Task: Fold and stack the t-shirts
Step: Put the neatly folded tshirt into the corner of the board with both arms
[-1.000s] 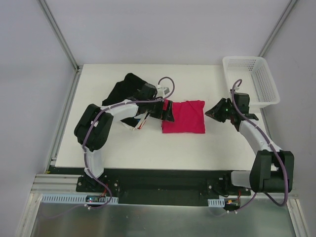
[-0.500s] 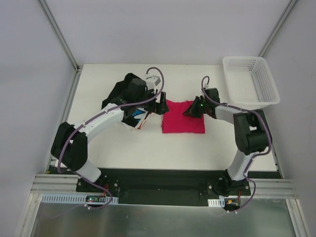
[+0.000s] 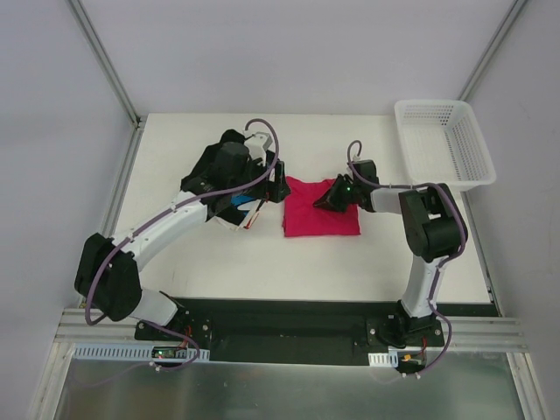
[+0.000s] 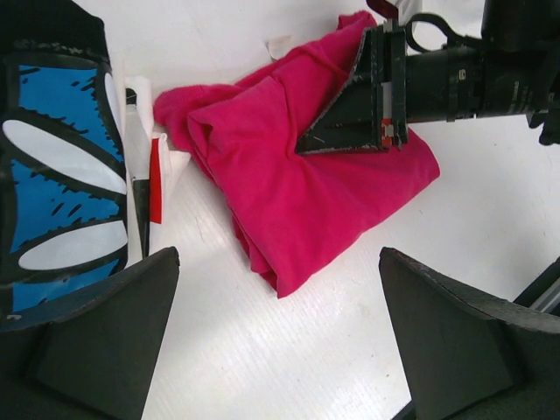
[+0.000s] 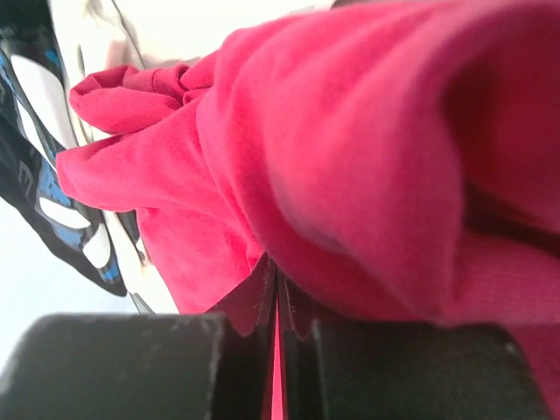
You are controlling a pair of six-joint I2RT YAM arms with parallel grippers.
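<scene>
Currently, pink tee [image 3: 324, 219] lies in mid part of table [image 3: 262, 262], bunched into a rough rectangle w/ loose folds and creases along its left side.

R gripper [image 5: 276, 297]: fingers pressed together, a thin fold of pink tee nipped between them. Grip point is near the tee's middle, toward its far edge. R arm reaches in from the right, low over the cloth.

L gripper [image 4: 276, 258]: fingers spread wide, nothing between them. It sits by the tee's far-left corner. Contact w/ cloth cannot be confirmed.

Black tee [image 4: 52, 157], blue-and-white print showing, lies left of pink tee, partly under L arm. White and red cloth edges [image 4: 144, 166] stick out beside black tee and lie just beside pink tee's left edge.

Basket [image 3: 446, 140], white lattice, stands at far-right corner of table, well apart from both tees.
</scene>
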